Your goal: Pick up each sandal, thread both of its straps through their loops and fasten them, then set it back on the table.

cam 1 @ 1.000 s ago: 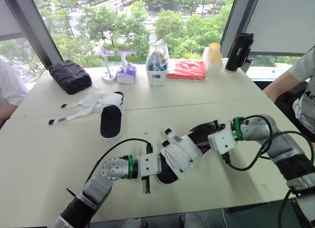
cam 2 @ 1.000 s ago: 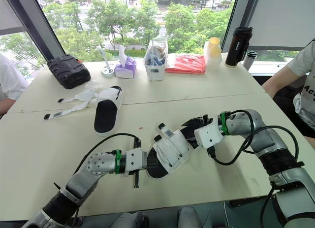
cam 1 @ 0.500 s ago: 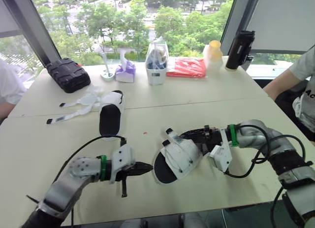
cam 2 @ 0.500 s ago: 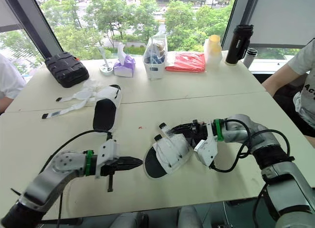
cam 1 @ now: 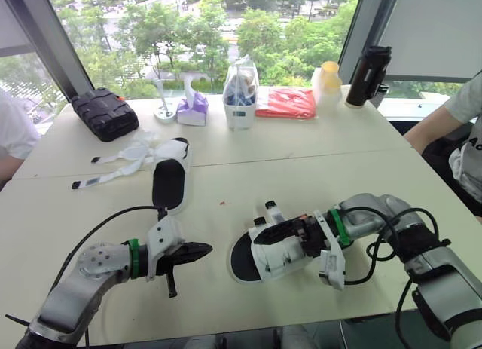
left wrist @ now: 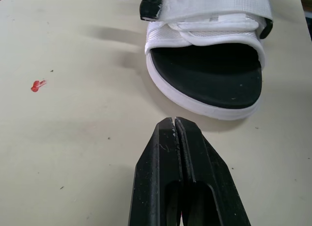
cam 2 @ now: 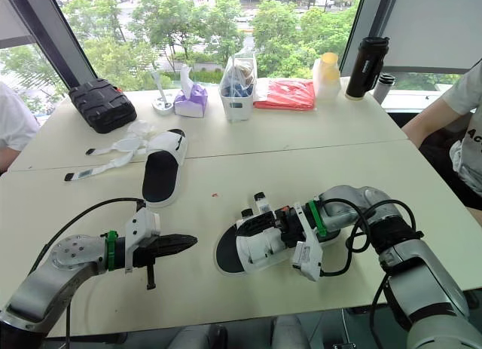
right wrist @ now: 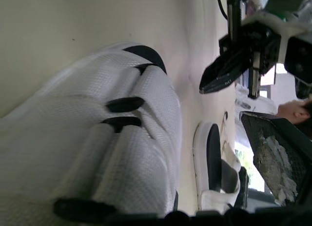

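**A:** Eyes on the near sandal, lying sole-down on the table, front and centre between the two arms. Both of its straps run across the upper. They look threaded and pressed flat, black tips poking out at one side.

**B:** That one looks done to me. Who's got it?

**A:** The right gripper is tucked in against the strapped end. Gripping or already let go? It's open, not gripping. The left gripper is pinched fully closed and holding nothing. It points at the open toe end from nearby, not touching.

**B:** I'd call this the grasp before the set-down, then, the tail end of sandal one.

**A:** Agreed. The second sandal waits farther back on the robot's left. Its loose straps are splayed over the table, unfastened.

**B:** So what does the next move ask for?

**A:** The right arm has to grip the finished sandal and set it farther back on the table. Then the left gripper must spread and reach for the second sandal, well apart from where it hovers now. Those limp straps should be the fiddly bit. One arm steadies the shoe while the other feeds each end through its loop.
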